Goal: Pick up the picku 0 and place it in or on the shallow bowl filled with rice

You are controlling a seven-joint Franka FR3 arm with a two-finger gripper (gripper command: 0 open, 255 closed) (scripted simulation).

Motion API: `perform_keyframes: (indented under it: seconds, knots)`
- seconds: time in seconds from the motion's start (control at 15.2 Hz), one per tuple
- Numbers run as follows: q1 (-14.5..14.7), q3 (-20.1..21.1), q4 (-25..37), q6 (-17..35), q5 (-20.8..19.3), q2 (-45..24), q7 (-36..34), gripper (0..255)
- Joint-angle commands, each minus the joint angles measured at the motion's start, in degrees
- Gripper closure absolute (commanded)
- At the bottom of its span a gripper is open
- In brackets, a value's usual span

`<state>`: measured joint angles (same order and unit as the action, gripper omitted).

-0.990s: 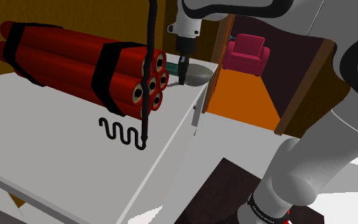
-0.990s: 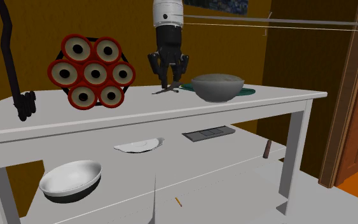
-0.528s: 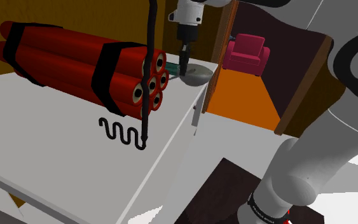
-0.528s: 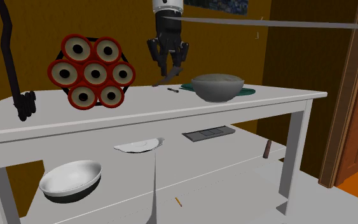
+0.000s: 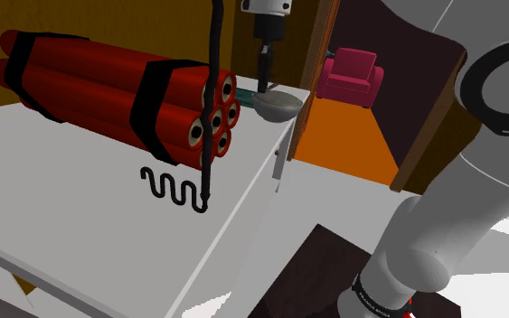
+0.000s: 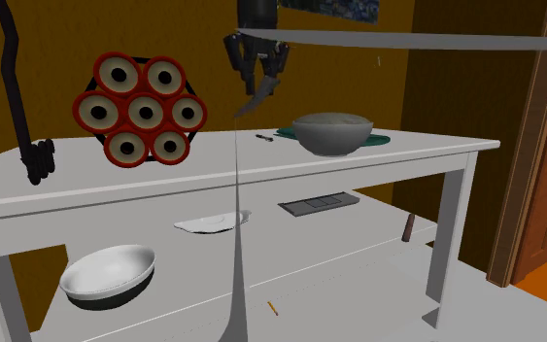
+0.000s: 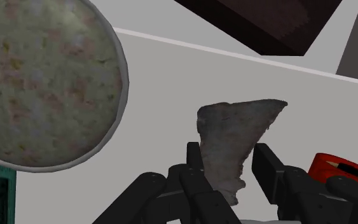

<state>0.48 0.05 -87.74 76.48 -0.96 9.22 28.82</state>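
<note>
Bowl [image 6: 332, 133]: rice-filled, four o'clock below your gripper [image 6: 259, 82].
Gripper: pinching the grey flake [image 7: 238, 127].
Hidden: flake's gripped part, between fingers [image 7: 269, 168].

The grey shard [image 7: 231, 127] clasped in the claw [image 7: 228, 153] is looking rough and mottled, stone-like with ragged edges, while the claw itself is showing a smooth black finish with a faint sheen (plastic or metal, I cannot tell). The bowl [image 6: 331, 144] is showing a smooth grey wall with a soft shine, and its filling [image 7: 37, 76] is looking grainy, speckled and matt. The desk [image 7: 171, 83] is presenting a plain, smooth, matt pale-grey top, and the bundle of red tubes [image 5: 89, 81] is gleaming a little, glossy and smooth, with its black bands [image 5: 157, 95] looking matt.
</note>
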Motion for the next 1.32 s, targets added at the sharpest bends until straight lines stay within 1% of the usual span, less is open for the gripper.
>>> perform_keyframes:
  seconds: [0.0, 0.2, 0.26, 0.59, 0.99, 1.25]
  knots:
    - [0.0, 0.0, 2.7, -1.8, 0.0, -0.9, 0.1, 255]
    - [0.0, 0.0, 7.0, -4.6, 0.0, -2.4, 0.1, 255]
    - [0.0, 0.0, 7.5, -4.9, 0.0, -2.6, 0.1, 255]
    - [-3.2, -4.0, 12.8, -6.0, -0.5, -6.7, 7.5, 255]
    - [-7.5, -8.3, 22.8, -8.4, 0.1, -14.1, 15.9, 255]
    - [-7.3, -8.1, 15.6, -4.0, -0.3, -11.3, 15.5, 255]
